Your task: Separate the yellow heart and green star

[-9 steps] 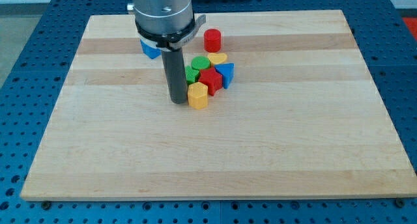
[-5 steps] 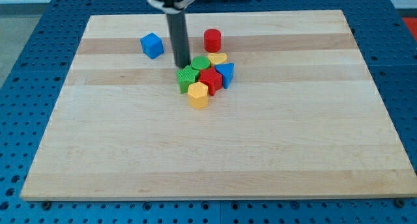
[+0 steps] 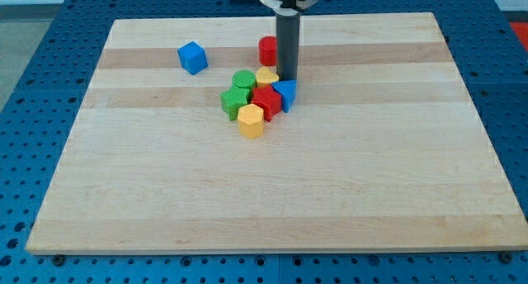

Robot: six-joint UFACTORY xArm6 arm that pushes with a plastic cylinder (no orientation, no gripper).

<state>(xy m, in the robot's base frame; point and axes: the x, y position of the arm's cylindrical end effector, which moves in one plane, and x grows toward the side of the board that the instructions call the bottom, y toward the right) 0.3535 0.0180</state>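
The yellow heart [image 3: 266,76] lies at the top of a tight cluster of blocks. The green star [image 3: 234,101] is at the cluster's left, with a green cylinder [image 3: 243,80] between it and the heart. My tip [image 3: 287,78] rests just right of the yellow heart, touching or nearly touching it, and just above the blue triangle [image 3: 286,93]. The rod hides the right part of the red cylinder [image 3: 267,49] behind it.
A red star-like block [image 3: 266,101] sits in the cluster's middle and a yellow hexagon [image 3: 251,120] at its bottom. A blue cube [image 3: 191,58] stands alone to the upper left. The wooden board [image 3: 346,185] lies on a blue perforated table.
My tip moved from the cluster's left, around its top, to the right of the yellow heart. The heart and green cylinder shifted slightly left; the green star moved little.
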